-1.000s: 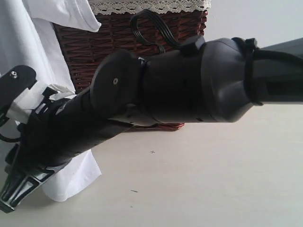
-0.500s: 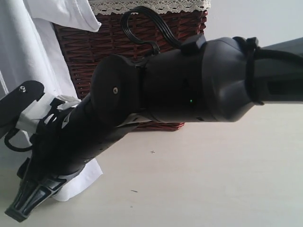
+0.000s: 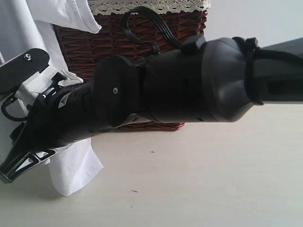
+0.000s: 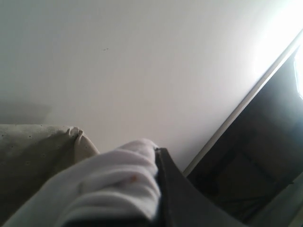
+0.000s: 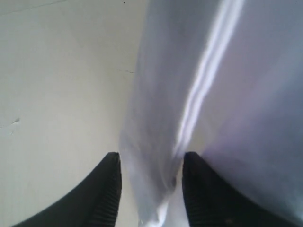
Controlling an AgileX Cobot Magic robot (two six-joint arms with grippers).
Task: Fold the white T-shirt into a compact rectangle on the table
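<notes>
Looking at the exterior view, we see the right arm stretched across the middle from the right, covering much of the dark wicker basket with its white lace trim.

The white T-shirt hangs at the left, in front of the basket's left end. Most of its length is lifted off the table. Its lowest fold reaches down to the pale surface, but we cannot tell whether it touches.

The right gripper sits low at the left edge, beside the lower part of the hanging cloth. In its wrist view the two black fingers stand spread, with a long fold of the shirt running down between them. The cloth lies against one finger and bare table shows beside the other, so we see no pinch.

In the left wrist view, the left gripper shows only one dark finger, with a bunch of white fabric bulging against it. Its jaws are pressed together on the shirt, above the table and near its edge.
</notes>
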